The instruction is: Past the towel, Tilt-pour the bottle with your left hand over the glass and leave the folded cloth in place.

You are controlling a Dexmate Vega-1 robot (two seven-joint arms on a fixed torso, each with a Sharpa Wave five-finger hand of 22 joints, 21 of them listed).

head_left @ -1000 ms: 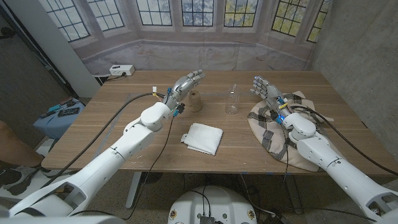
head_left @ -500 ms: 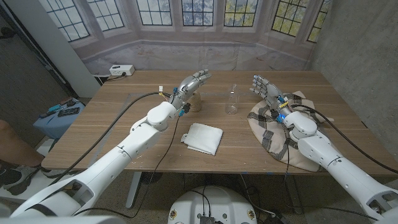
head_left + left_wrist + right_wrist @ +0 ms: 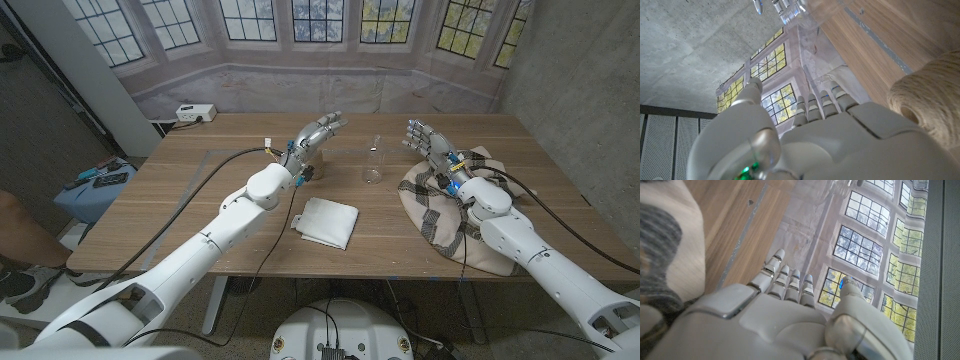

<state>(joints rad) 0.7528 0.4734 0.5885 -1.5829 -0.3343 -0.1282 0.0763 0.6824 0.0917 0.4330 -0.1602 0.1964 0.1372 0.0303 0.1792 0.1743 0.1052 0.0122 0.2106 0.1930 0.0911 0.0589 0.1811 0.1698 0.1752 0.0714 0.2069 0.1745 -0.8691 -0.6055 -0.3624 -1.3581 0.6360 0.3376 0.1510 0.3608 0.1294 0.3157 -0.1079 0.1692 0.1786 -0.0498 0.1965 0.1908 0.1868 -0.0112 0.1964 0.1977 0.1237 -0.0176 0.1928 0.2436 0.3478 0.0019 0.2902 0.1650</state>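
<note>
The bottle (image 3: 374, 160) stands upright and untouched on the worktop (image 3: 200, 200) past the folded cloth (image 3: 326, 220); I cannot pick out a separate glass. Your left hand (image 3: 312, 136) hangs beside a twine spool (image 3: 927, 97), near the bottle, fingers released and holding nothing, so grasp and pour are still ahead. Your right hand (image 3: 428, 143) waits over the checked towel (image 3: 445, 215), fingers spread.
</note>
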